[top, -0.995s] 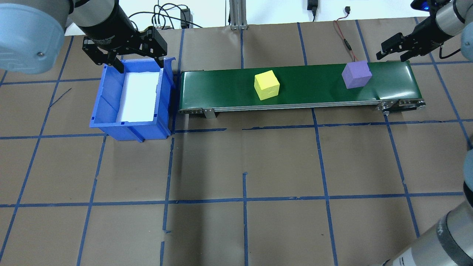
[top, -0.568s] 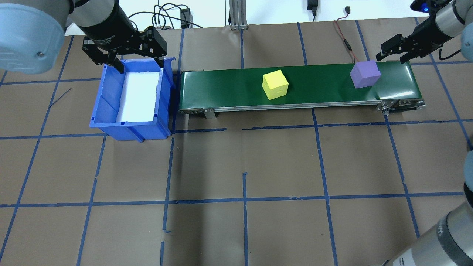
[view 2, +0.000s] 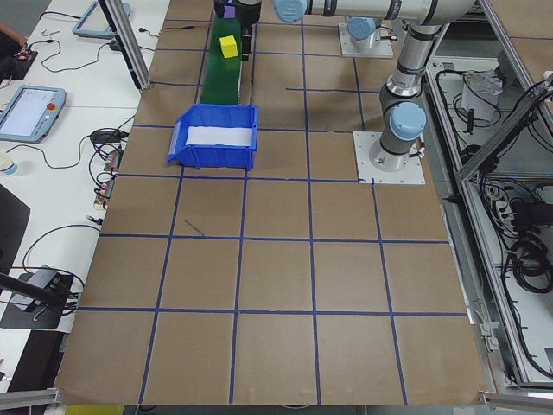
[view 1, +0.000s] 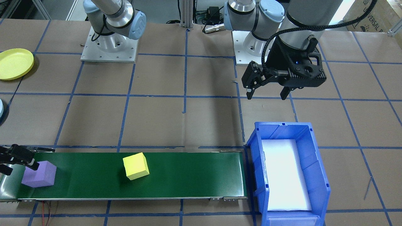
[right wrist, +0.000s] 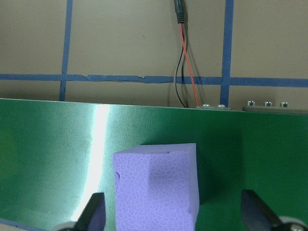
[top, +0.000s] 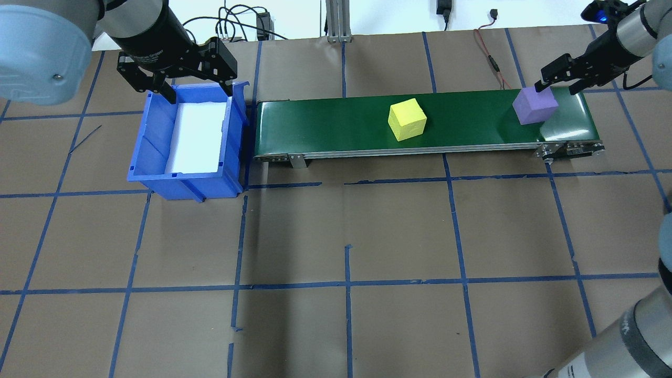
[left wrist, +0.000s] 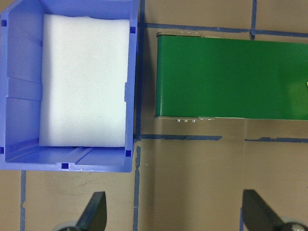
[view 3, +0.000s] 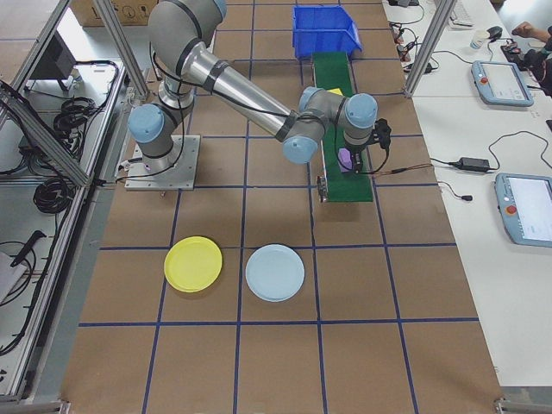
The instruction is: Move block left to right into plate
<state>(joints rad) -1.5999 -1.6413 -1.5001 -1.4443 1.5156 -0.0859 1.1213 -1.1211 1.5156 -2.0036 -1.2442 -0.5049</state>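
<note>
**A:** Purple block [top: 534, 105] sits at the right end of the green conveyor [top: 325, 123], with the right gripper [top: 560, 79] hanging over it, released, fingers spread wide. In the right wrist view the block lies between the two fingertips [right wrist: 94, 211] but nearer one of them, not centred.

**B:** So centre first. I judge the block is riding the belt, so the gripper should line up on its middle and come down until the pads flank its side faces, then close squarely. It looks like foam, so a moderate squeeze should do.

**A:** And the yellow block [top: 407, 119]?

**B:** Mid-belt, well apart from the purple one. It can wait. The left gripper [top: 176, 79] hovers over the far edge of the blue bin [top: 152, 168], also released and holding nothing.

**A:** Where does the block go?

**B:** Two plates lie on the table on the robot's right side, a yellow plate [view 3: 193, 263] and a pale blue plate [view 3: 275, 272], just beside each other. The task doesn't say which. Lift straight up clear of the conveyor's end before swinging across.
</note>
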